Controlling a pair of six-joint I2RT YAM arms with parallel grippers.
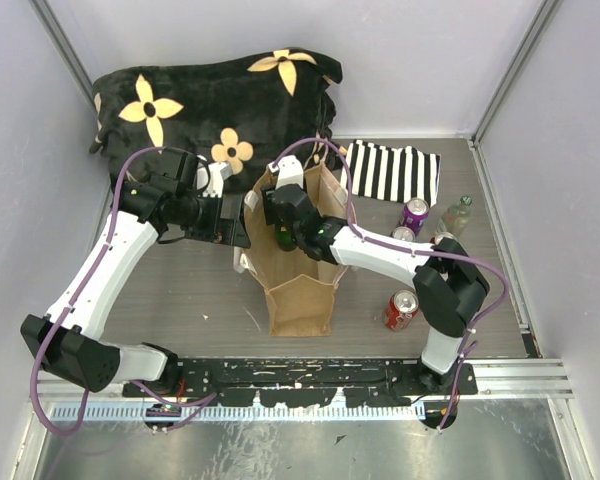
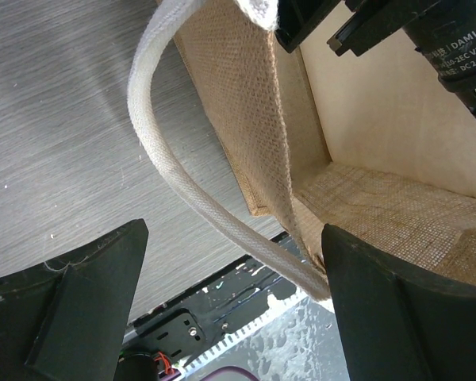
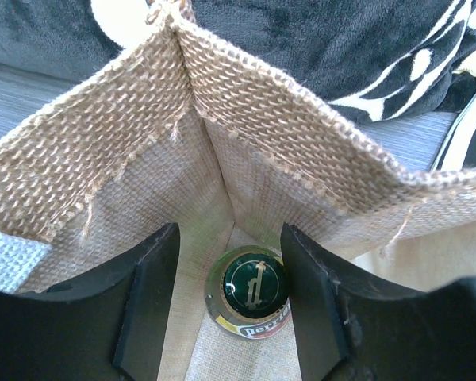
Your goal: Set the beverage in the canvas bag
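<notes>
The tan canvas bag (image 1: 300, 290) stands upright mid-table with its mouth open. My right gripper (image 1: 283, 212) reaches down into the bag mouth. In the right wrist view the gripper (image 3: 230, 238) is open, and a green Perrier bottle (image 3: 254, 290) stands below between the fingers, deep in the bag (image 3: 103, 143); a gap shows on its left side. The bottle top shows green in the top view (image 1: 285, 239). My left gripper (image 1: 235, 230) is at the bag's left rim. It is open (image 2: 234, 238), with the white strap handle (image 2: 166, 159) and bag wall (image 2: 254, 103) between its fingers.
A striped cloth (image 1: 392, 172) and a black flowered blanket (image 1: 210, 95) lie at the back. A purple can (image 1: 415, 213), another can (image 1: 403, 235), a clear bottle (image 1: 457, 215) and a red can (image 1: 401, 308) stand right of the bag.
</notes>
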